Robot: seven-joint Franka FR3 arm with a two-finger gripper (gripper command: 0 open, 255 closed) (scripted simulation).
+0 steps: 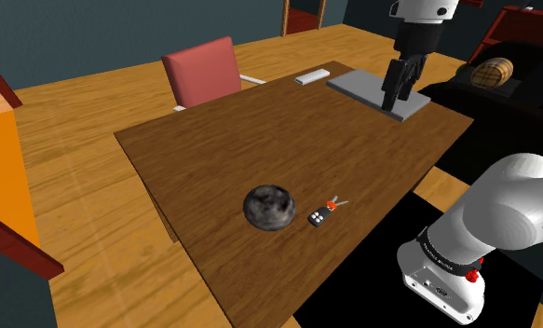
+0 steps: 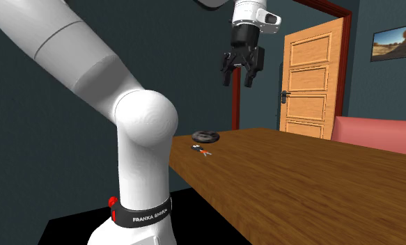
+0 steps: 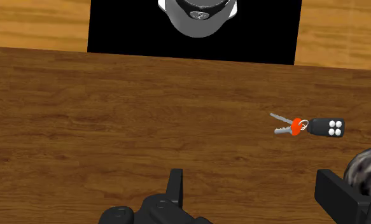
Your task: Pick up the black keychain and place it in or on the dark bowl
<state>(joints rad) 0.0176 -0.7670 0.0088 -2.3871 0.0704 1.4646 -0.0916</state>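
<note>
- At the shoulder view's left, you are looking at a red padded chair (image 1: 202,71) that is standing against the far edge of the brown wooden surface (image 1: 241,149).
- Moving right, a dark, grey-mottled round bowl (image 1: 269,207) is sitting upright near the surface's near edge.
- Just beside the bowl, on its right in that view and not touching it, the black keychain (image 1: 321,215) is lying flat on the wood. It is carrying a white-buttoned fob, a red ring and silver keys, with the fob end nearer the bowl and the keys pointing away.
- Further right and well back, a thin white bar (image 1: 312,76) and a flat grey slab (image 1: 367,90) are lying at the far corner.
- The all-black two-finger gripper (image 1: 392,102) is hanging high over the surface, well apart from keychain and bowl. Its fingers are standing wide apart and are holding nothing.
- At the lower right, the white arm's base (image 1: 443,272) is sitting on the stand.
- In the wrist view, you are seeing the keychain (image 3: 317,126) beyond the spread fingers (image 3: 174,184), with the bowl (image 3: 368,172) close beside it.
</note>
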